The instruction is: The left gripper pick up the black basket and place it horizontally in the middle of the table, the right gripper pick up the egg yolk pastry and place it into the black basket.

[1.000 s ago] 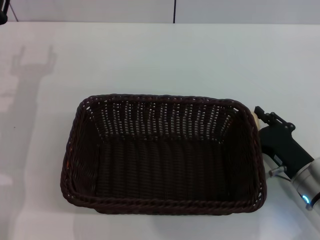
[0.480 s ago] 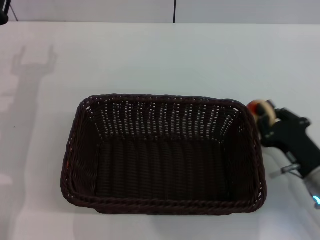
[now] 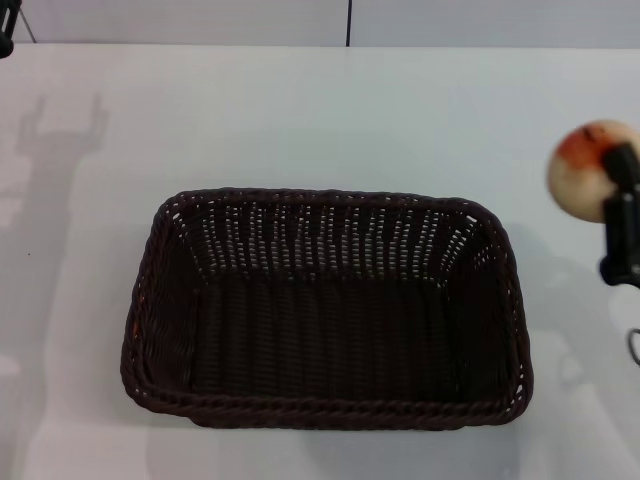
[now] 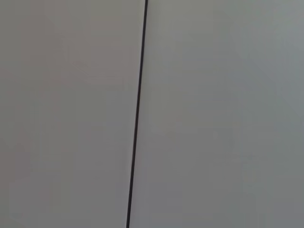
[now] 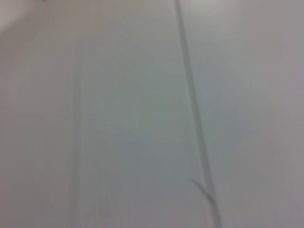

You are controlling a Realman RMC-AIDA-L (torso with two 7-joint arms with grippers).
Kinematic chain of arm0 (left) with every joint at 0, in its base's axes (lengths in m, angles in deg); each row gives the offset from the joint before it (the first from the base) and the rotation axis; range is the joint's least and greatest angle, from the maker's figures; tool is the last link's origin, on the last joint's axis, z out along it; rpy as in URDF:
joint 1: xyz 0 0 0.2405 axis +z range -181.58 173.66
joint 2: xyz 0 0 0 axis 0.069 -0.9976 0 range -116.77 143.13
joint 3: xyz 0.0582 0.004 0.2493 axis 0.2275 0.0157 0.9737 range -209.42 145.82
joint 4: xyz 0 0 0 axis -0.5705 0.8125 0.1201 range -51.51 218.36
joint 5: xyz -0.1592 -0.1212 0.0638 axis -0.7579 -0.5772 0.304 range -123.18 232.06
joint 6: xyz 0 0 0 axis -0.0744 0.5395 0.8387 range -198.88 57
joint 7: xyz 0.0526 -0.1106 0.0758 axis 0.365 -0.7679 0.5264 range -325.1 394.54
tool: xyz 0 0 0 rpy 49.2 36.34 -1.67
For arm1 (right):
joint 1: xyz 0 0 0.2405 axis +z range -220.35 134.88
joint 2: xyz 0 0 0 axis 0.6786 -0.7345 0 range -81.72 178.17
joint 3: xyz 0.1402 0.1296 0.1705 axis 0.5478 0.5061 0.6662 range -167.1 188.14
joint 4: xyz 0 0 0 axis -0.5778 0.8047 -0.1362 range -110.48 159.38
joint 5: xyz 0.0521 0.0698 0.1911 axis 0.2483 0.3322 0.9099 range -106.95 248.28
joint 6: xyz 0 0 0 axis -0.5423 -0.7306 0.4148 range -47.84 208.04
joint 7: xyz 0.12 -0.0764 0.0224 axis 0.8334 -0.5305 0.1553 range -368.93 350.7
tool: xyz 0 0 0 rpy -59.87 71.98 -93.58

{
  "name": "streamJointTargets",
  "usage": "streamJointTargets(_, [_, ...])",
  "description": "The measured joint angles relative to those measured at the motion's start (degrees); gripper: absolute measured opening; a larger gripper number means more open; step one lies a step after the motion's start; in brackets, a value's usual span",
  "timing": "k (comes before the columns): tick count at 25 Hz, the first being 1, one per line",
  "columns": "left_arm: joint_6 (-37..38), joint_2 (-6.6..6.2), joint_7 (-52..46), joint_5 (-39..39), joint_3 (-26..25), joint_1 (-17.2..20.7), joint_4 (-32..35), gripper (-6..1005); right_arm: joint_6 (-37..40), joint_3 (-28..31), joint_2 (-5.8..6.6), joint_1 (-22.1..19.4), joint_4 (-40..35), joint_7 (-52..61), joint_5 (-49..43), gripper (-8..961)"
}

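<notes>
The basket (image 3: pixel 325 310) stands upright on the surface (image 3: pixel 300 110), its long side running across, near the middle and somewhat toward the near edge. Its interior shows only dark weave; nothing lies in it. On that evidence the basket placement is judged complete.

The right gripper (image 3: pixel 618 195) is at the right edge of the head view, beyond the basket's right end and level with its far rim. It is clamped on the pastry (image 3: pixel 588 170), which shows as a pale dome with an orange-red patch, held clear of the surface and apart from the basket. Only part of the gripper is in frame; the arm behind it is cut off.

The step in hand is judged to be the carry of the pastry toward the basket. The next move calls for travel toward the left edge until the pastry is over the basket floor, clearing the braided right rim, then a descent inside the walls before release. The risk is judged to be catching the rim, or a drop from height that sets the pastry rolling.

At the far left corner a small dark part of the left gripper (image 3: pixel 8 22) shows; the gripper is open. Both wrist views show only a plain pale panel with a dark seam.
</notes>
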Motion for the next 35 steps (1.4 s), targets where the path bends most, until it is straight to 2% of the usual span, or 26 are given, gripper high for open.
streamJointTargets(1, [0.0,0.01,0.0,0.04,0.0,0.12,0.0,758,-0.31,-0.15,-0.06,1.98,0.48,0.02,-1.54,108])
streamJointTargets(2, [0.0,0.02,0.0,0.02,-0.01,0.25,0.01,759,-0.31,-0.15,-0.06,1.98,0.48,0.02,-1.54,100])
streamJointTargets(4, [0.0,0.09,0.0,0.03,-0.07,0.64,0.02,759,-5.05,-1.12,-0.05,5.56,1.66,0.12,-3.73,83])
streamJointTargets(6, [0.01,0.1,0.0,0.04,-0.04,0.7,0.02,759,-6.76,-1.46,-0.04,6.54,2.11,0.12,-4.55,66])
streamJointTargets(9, [0.11,0.22,0.0,0.05,0.08,0.89,0.02,760,-10.8,-1.56,-0.08,8.08,3.48,-0.02,-5.52,94])
streamJointTargets(12, [0.04,0.24,0.0,0.05,0.09,0.98,0.02,760,-11.15,-1.66,-0.02,8.21,3.97,-0.01,-5.68,123])
streamJointTargets(24, [-0.17,0.27,0.0,0.04,0.1,1.36,0.56,762,-10.07,0.1,0.08,7.02,4.36,0.09,-5.29,517])
streamJointTargets(29, [-0.17,0.27,0.0,0.05,-0.02,1.59,1.19,762,-9.88,3.71,0.05,5.0,4.31,0.08,-5.21,751])
streamJointTargets(33, [-0.16,0.27,0.0,0.04,-0.04,1.6,1.93,763,-8.63,5.48,0.04,3.72,4.17,0.08,-5.19,806])
streamJointTargets(35, [-0.16,0.33,0.02,0.06,0.06,1.59,2.21,763,-6.56,10.17,-0.01,1.11,4.14,0.08,-5.08,833])
